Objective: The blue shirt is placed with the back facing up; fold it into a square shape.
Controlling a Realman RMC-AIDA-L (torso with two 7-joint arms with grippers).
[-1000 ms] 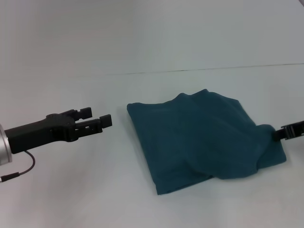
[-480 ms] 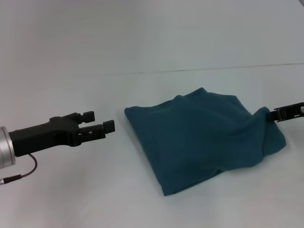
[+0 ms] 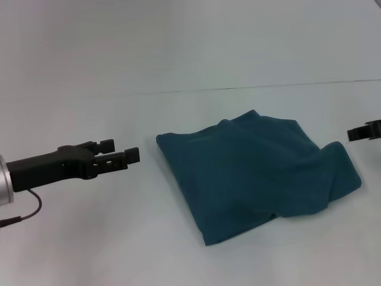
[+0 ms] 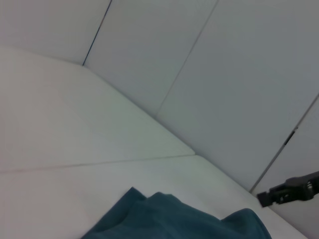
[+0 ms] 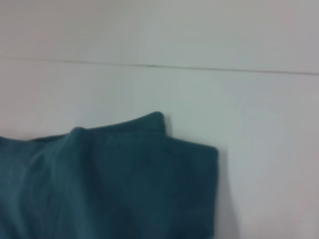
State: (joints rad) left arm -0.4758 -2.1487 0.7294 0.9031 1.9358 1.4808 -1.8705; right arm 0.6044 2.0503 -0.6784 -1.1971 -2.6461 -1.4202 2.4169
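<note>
Head view: we note the left gripper (image 3: 122,150) hovering above the table (image 3: 89,238) on the robot's left, its two black fingers parted with a clear gap between them and nothing held; it points toward the blue shirt (image 3: 256,173) but stays apart from the cloth's near corner. The right gripper (image 3: 363,132) shows only as a dark tip at the right edge of the view, just beside the shirt's right end and off the cloth; we cannot tell whether its fingers are parted or closed. The blue shirt lies on the table between the two grippers as a folded, roughly four-sided bundle, rumpled, with a raised ridge along its far side and a soft bulge at its right end. In the left wrist view we see the shirt's (image 4: 179,219) upper folds, with the right gripper (image 4: 291,189) farther off above them. The right wrist view shows the shirt's (image 5: 109,184) end with two rounded corners against the pale table (image 5: 269,149).
</note>
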